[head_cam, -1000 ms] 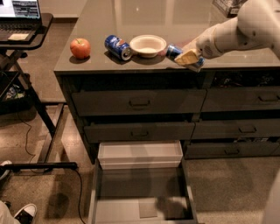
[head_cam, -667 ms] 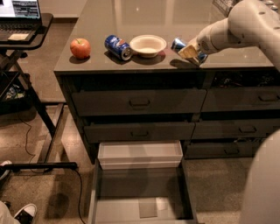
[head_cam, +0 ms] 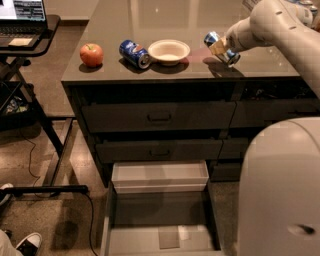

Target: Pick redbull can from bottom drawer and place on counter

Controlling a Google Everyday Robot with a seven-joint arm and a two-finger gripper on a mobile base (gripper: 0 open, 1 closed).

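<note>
My gripper [head_cam: 220, 47] is over the right part of the counter [head_cam: 150, 15], shut on the redbull can [head_cam: 221, 49]. The slim blue-and-silver can lies tilted in the fingers, its silver ends showing at upper left and lower right, just above or touching the counter top to the right of the white bowl. The bottom drawer [head_cam: 160, 220] stands pulled open below, with a pale grey floor and a shallow white tray [head_cam: 160, 176] at its back. No can shows in it.
On the counter sit a red apple [head_cam: 92, 54], a fatter blue Pepsi can [head_cam: 134, 53] lying on its side and a white bowl [head_cam: 169, 51]. A black laptop desk [head_cam: 25, 35] stands at left. A shoe [head_cam: 27, 242] is at bottom left. My arm's body [head_cam: 280, 190] fills the lower right.
My gripper has carried the redbull can farther back over the counter, away from its front edge. The arm's body has swung into the lower right of the view.
</note>
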